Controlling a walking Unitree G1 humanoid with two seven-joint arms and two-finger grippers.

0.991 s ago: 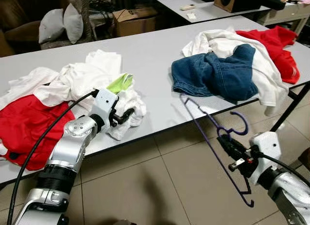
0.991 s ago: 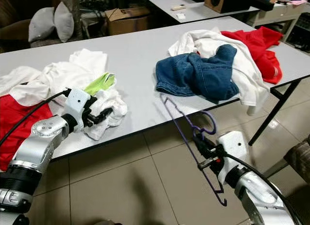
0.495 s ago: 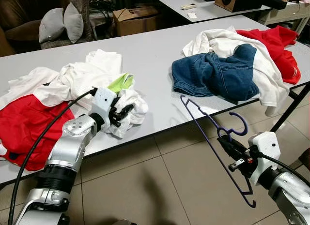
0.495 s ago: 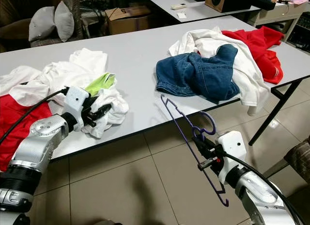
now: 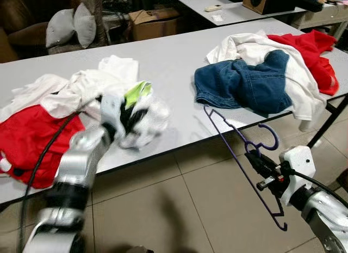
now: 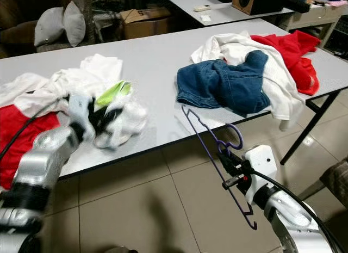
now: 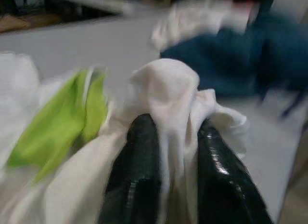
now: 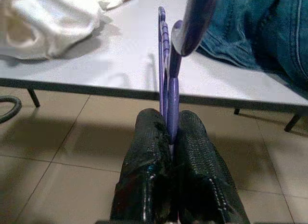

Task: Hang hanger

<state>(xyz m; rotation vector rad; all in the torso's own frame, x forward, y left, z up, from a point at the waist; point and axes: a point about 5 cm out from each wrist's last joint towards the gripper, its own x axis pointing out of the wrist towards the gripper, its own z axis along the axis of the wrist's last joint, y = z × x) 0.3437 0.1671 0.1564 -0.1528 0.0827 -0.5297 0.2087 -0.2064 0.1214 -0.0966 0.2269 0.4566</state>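
Note:
My right gripper (image 5: 259,164) holds a thin purple hanger (image 8: 172,89) over the tiled floor, just off the table's front edge. The gripper is shut on its neck. The hanger's hook (image 5: 274,137) points up and its far end reaches the table edge near the jeans. My left gripper (image 7: 168,132) is shut on a fold of a white garment (image 5: 149,118) at the front of the grey table (image 5: 168,62). That arm is blurred by motion. A lime green cloth (image 5: 137,92) lies in the same pile.
Blue jeans (image 5: 244,84), a white shirt and a red garment (image 5: 307,46) are heaped at the table's right end. White clothes (image 5: 92,79) and red cloth (image 5: 27,139) lie at the left. Behind are grey cushions (image 5: 70,27), a cardboard box (image 5: 152,22) and another table (image 5: 239,11).
My left gripper has pulled the white garment up and a little to the right, and now shows blurred. The right gripper and hanger have barely moved.

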